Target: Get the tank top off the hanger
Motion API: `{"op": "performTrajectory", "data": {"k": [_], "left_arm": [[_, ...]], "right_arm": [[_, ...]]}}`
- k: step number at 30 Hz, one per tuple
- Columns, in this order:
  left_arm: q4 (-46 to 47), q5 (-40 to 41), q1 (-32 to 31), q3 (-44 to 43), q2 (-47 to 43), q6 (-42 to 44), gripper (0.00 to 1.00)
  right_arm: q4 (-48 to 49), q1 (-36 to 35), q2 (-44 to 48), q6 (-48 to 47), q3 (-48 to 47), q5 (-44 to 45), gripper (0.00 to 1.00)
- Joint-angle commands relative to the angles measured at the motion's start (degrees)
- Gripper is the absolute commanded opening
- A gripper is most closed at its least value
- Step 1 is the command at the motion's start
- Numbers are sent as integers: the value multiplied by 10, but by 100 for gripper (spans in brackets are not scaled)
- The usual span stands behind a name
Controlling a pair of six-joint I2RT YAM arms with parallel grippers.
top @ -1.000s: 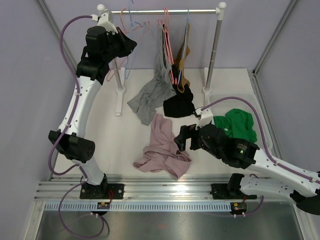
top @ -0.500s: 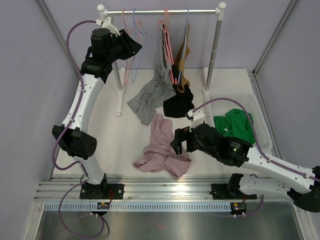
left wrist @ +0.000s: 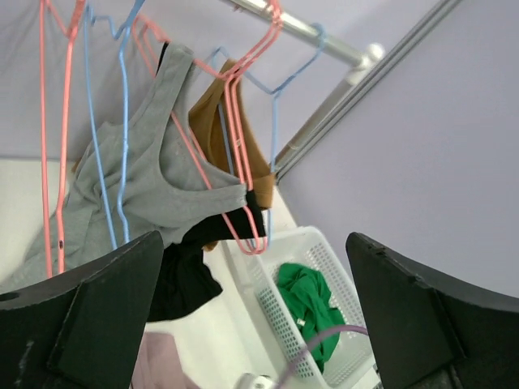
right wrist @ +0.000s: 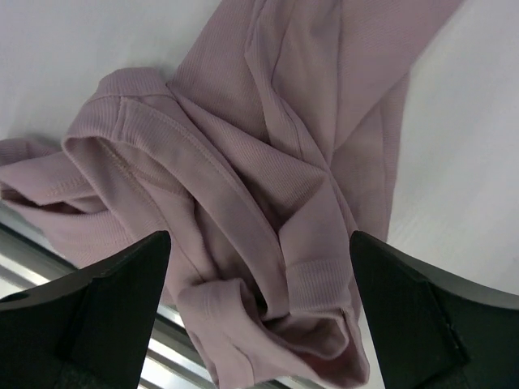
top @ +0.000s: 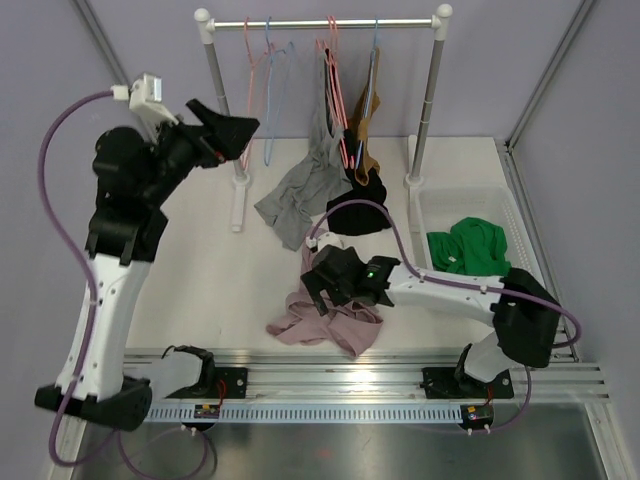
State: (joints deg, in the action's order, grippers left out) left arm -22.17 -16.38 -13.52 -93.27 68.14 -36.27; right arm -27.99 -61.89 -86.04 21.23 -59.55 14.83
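One limp grey tank top on a thin pink wire hanger

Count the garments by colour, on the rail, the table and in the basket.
Grey top: 1
Brown top: 1
Black garment: 1
Pink garment: 1
Green garment: 1
Total: 5

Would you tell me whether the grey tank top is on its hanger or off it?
On it: the grey tank top hangs by its straps from a pink hanger on the rail.
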Motion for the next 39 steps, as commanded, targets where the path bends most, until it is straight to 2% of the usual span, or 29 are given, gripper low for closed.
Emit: {"op": "performTrajectory", "data": {"k": [1,3,7,10,11,13,14,16,22,26,30,36,39], "left_arm": [[29,-7,2,83,-95,-4,99],[22,6,2,113,-131,9,99],[-64,42,2,145,-194,63,99],[-108,54,2,170,-232,88,99],[-116,55,2,179,-255,94,99],[-129,56,2,200,-280,106,99],[-129,56,2,227,-301,112,99],[-120,55,2,256,-321,127,99],[-143,54,2,331,-356,166,99],[-101,65,2,414,-390,205,99],[-75,84,2,474,-404,219,99],[-108,133,2,465,-376,221,99],[-109,140,2,466,-376,220,99]], "right_arm": [[23,-2,-62,-29,-53,-6,99],[18,-2,-109,-23,-64,-18,99],[21,-2,-163,-17,-72,-43,99],[18,-3,-195,-19,-79,-57,85],[16,-3,-206,-21,-81,-57,65],[17,-3,-207,-23,-81,-54,35],[20,-3,-197,-25,-80,-55,16],[21,-3,-179,-26,-76,-53,0],[-31,-3,-42,-6,-75,54,0],[-97,-2,53,1,-105,119,0],[-201,-1,104,-3,-185,207,0],[-316,22,147,-28,-340,297,0],[-355,67,148,-59,-432,316,0]]}}
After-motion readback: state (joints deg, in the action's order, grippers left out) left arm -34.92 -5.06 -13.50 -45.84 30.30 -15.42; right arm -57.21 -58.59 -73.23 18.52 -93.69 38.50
